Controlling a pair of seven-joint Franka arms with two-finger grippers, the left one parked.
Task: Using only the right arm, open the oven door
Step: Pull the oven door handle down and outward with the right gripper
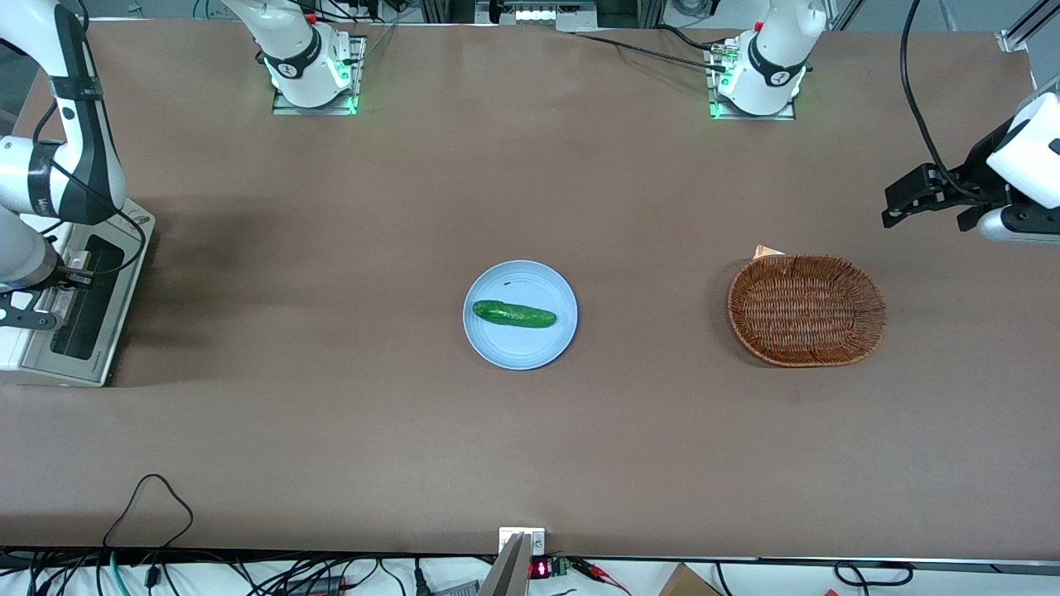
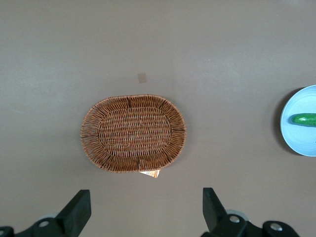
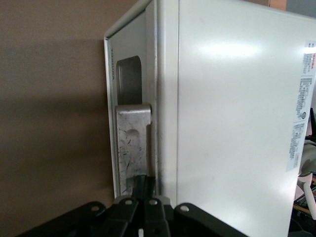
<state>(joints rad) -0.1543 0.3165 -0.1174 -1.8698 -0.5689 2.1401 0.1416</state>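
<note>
While the oven door point(image 1: 85, 296) stands shut against the oven point(image 3: 232, 123) at the working arm's end of the surface point(image 1: 331, 430), the right arm point(image 1: 74, 124) holds its tool point(image 3: 145, 181), fingertips together, at the door's edge beside the silver handle bracket point(image 3: 132, 143).

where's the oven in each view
front: oven at the working arm's end of the table, cut off by the frame edge, under the right arm.
right wrist: oven close up, filling most of the picture.
left wrist: not in it.
shared landmark: the gripper at the oven's front, in the front and right wrist views.
</note>
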